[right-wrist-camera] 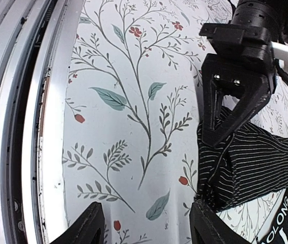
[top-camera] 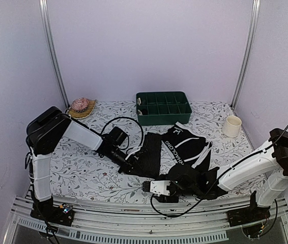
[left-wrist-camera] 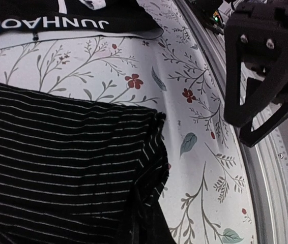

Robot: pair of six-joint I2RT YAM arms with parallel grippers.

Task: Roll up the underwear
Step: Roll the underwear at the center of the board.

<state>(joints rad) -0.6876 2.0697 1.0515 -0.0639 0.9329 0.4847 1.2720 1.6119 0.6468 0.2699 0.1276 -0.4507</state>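
The striped underwear (top-camera: 151, 154) lies flat near the middle of the flowered table, and its black fabric with thin white lines covers the lower left of the left wrist view (left-wrist-camera: 57, 168). My left gripper (top-camera: 128, 165) is shut on its near-left corner; in the right wrist view its fingers (right-wrist-camera: 211, 133) pinch the bunched edge (right-wrist-camera: 246, 162). A second black underwear (top-camera: 185, 144) with white waistband lettering (left-wrist-camera: 47, 24) lies just to the right. My right gripper (right-wrist-camera: 149, 223) is open over bare cloth at the near edge (top-camera: 147, 187), with nothing between its fingers and its right finger close to the striped fabric.
A green compartment tray (top-camera: 163, 108) stands at the back centre, with a white cup (top-camera: 232, 126) at the back right. A pink object on a woven mat (top-camera: 81, 105) sits at the back left. The metal rail (right-wrist-camera: 27, 127) runs along the near table edge, close to the right gripper.
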